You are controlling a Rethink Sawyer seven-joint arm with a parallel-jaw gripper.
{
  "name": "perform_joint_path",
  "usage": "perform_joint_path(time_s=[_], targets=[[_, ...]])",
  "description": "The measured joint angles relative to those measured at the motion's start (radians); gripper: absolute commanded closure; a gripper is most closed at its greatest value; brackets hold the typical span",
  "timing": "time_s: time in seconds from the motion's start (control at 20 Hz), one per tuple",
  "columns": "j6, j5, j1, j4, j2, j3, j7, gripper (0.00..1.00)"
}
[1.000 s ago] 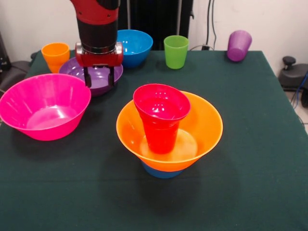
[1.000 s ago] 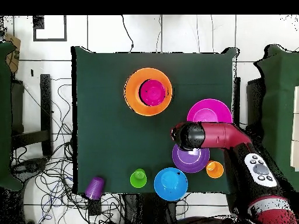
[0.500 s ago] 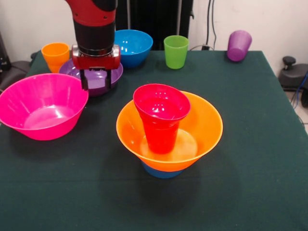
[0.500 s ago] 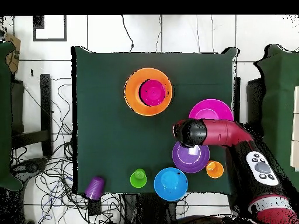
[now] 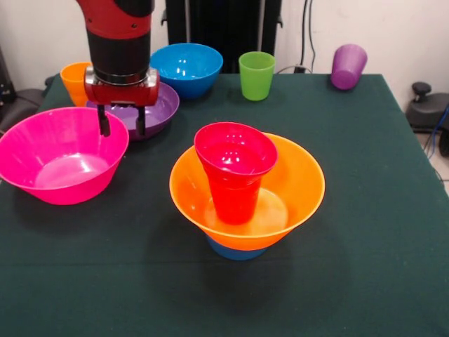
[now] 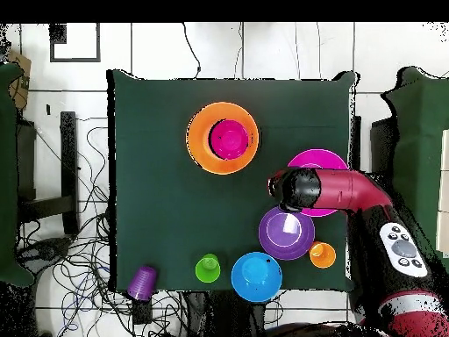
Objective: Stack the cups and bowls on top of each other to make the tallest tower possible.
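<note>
The tower stands mid-table: a large orange bowl (image 5: 295, 189) (image 6: 200, 140) rests on a small light-blue bowl (image 5: 235, 250), with a red-orange cup (image 5: 235, 175) (image 6: 229, 139) upright inside it. My gripper (image 5: 121, 125) (image 6: 282, 188) hangs open and empty over the gap between the large pink bowl (image 5: 59, 156) (image 6: 317, 160) and the medium purple bowl (image 5: 158, 105) (image 6: 286, 233). A medium blue bowl (image 5: 186, 67) (image 6: 256, 276), a yellow-orange cup (image 5: 74, 78) (image 6: 322, 254) and a green cup (image 5: 257, 75) (image 6: 208, 268) stand along the far side. A purple cup (image 5: 349, 66) (image 6: 142, 283) lies on its side at the table corner.
The dark green tablecloth (image 5: 365, 210) (image 6: 149, 175) covers the table. Cables lie on the floor beside the table (image 6: 79, 254). A dark chair base (image 5: 426, 105) stands off the right edge.
The gripper has moved left in the front view, from over the purple bowl's near rim toward the pink bowl's rim. Its fingers stay open. The pink bowl has also shifted slightly left; nothing else moved.
</note>
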Motion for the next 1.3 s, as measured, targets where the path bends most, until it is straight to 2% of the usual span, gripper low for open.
perform_joint_path(time_s=[0.35, 0.8, 1.05, 1.25, 1.3], targets=[[0.009, 0.017, -0.001, -0.05, 0.029, 0.0, 0.0, 0.0], [0.008, 0.016, 0.003, -0.124, 0.135, 0.001, 0.0, 0.0], [0.008, 0.015, 0.003, -0.133, 0.172, 0.001, 0.0, 0.0], [0.008, 0.016, 0.003, -0.133, 0.174, 0.0, 0.0, 0.0], [0.008, 0.015, 0.003, -0.137, 0.172, -0.004, 0.0, 1.0]])
